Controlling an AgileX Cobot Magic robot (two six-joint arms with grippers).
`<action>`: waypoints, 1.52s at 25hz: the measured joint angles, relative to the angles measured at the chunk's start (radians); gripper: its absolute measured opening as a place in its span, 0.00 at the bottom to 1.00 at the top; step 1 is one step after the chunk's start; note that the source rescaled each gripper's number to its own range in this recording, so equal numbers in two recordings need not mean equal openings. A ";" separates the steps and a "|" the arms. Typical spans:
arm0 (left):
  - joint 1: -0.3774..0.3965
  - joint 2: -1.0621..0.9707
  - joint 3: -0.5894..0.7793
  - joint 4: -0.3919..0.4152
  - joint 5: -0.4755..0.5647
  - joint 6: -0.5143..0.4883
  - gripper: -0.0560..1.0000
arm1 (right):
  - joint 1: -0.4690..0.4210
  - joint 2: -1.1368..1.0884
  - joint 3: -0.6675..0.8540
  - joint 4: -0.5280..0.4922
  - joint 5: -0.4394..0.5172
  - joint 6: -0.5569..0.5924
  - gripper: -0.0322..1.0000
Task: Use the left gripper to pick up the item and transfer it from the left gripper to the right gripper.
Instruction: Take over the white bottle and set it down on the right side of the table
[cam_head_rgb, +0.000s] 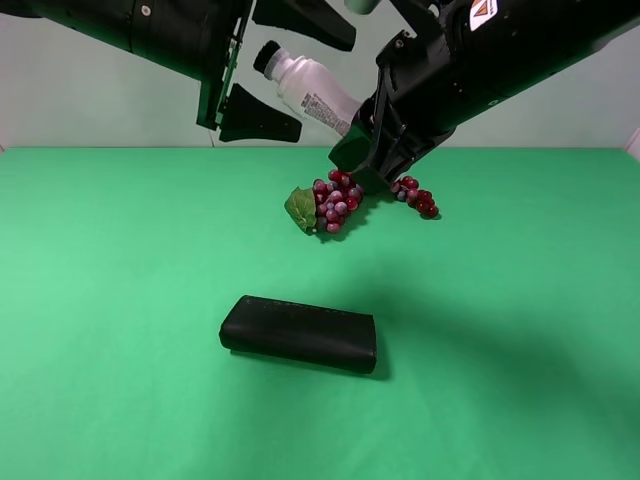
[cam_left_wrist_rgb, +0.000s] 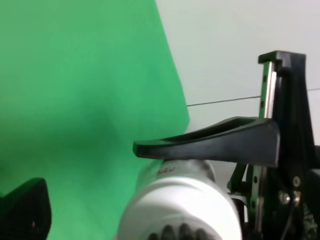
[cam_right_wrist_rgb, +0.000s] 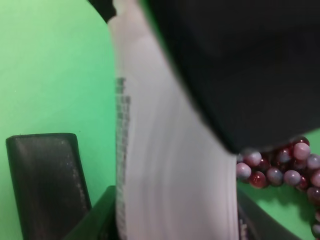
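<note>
The item, a white bottle (cam_head_rgb: 305, 88) with a black ribbed cap, hangs tilted in the air above the back of the green table (cam_head_rgb: 120, 300). My right gripper (cam_head_rgb: 352, 132), on the arm with the orange sticker, is shut on the bottle's label end. My left gripper (cam_head_rgb: 322, 85) is open, with one finger above and one below the cap end. In the left wrist view the bottle (cam_left_wrist_rgb: 180, 210) lies just under one finger (cam_left_wrist_rgb: 210, 142), while the other finger (cam_left_wrist_rgb: 25, 210) stands well apart. In the right wrist view the bottle (cam_right_wrist_rgb: 165, 150) fills the middle.
A black oblong case (cam_head_rgb: 298, 333) lies on the table in front of the middle; it also shows in the right wrist view (cam_right_wrist_rgb: 45, 185). A red grape bunch (cam_head_rgb: 335, 200) with a green leaf lies under the right gripper, also in the right wrist view (cam_right_wrist_rgb: 280, 165).
</note>
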 joint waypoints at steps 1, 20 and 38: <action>0.000 0.000 0.000 0.004 0.001 0.000 0.99 | 0.000 0.000 0.000 0.000 0.000 0.000 0.03; 0.069 -0.206 -0.003 0.263 -0.006 -0.093 0.99 | 0.000 0.000 0.000 0.002 0.002 0.000 0.03; 0.247 -0.593 0.000 0.777 0.027 -0.306 0.99 | 0.000 0.000 0.000 0.003 0.002 0.014 0.03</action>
